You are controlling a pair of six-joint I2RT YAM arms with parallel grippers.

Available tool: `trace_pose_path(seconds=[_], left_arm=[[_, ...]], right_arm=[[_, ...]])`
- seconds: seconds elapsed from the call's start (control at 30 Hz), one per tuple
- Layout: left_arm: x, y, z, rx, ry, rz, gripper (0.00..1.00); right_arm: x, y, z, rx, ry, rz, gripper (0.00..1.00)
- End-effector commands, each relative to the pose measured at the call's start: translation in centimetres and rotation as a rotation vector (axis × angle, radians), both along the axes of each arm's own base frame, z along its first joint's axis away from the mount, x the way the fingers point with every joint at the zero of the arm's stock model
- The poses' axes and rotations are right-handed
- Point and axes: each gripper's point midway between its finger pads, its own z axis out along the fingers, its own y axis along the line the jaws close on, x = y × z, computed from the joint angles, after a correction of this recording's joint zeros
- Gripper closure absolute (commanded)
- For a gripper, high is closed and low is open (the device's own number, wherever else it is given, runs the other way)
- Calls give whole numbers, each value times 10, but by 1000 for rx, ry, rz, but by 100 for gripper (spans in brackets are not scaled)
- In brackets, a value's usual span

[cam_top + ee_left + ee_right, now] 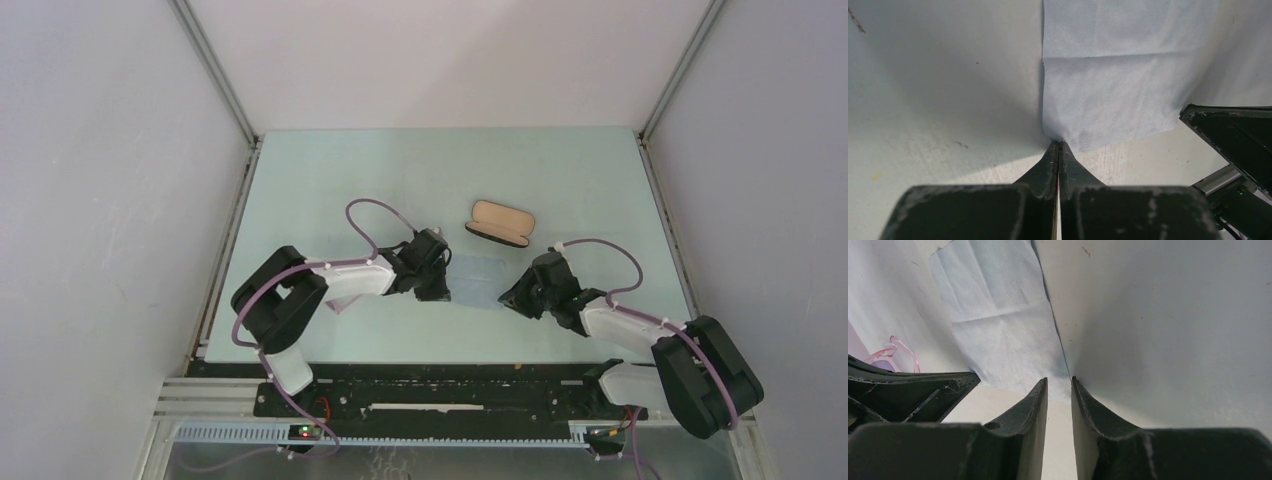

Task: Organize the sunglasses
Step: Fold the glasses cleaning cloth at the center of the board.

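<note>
Looking down on a pale green table [330, 180], boxed in by white walls. Reaching inward over it from both near corners: left arm [300, 290] and right arm [650, 340], wrists nearly meeting at mid-table.

Lying flat between the two wrists, a light blue cloth [478, 275], creased across its middle. Sitting just beyond the cloth, a black case [499, 223], tan lining facing up, touching neither arm.

Pinching the cloth's left near corner with the left gripper [1060, 145], fingers pressed fully together, fabric puckering at the tips. Hovering at the cloth's right near corner with the right gripper [1059, 382], fingers parted by a narrow gap, gripping nothing.

Resting on the table left of the cloth, the sunglasses [890, 355]: thin pink frame peeking out behind the left gripper in the right wrist view, partly blocked by that gripper's black body, lying well apart from the case. Hiding almost wholly beneath the left arm in the top view, hardly showing there.
</note>
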Motion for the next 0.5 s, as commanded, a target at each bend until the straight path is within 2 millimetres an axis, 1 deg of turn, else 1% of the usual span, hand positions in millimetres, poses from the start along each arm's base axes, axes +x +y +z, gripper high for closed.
trace_pose_path(seconds=[0.0, 0.2, 0.33, 0.47], left_arm=[[1, -5, 2, 13, -7, -29, 100], [1, -5, 5, 8, -16, -34, 100], [1, -7, 4, 1, -12, -45, 100], [1, -7, 4, 3, -15, -43, 100]], right_arm=[[-19, -20, -19, -93, 70, -27, 67], [-29, -18, -23, -104, 83, -4, 64], [-28, -12, -23, -86, 78, 6, 64], [-27, -12, -22, -83, 76, -2, 67]])
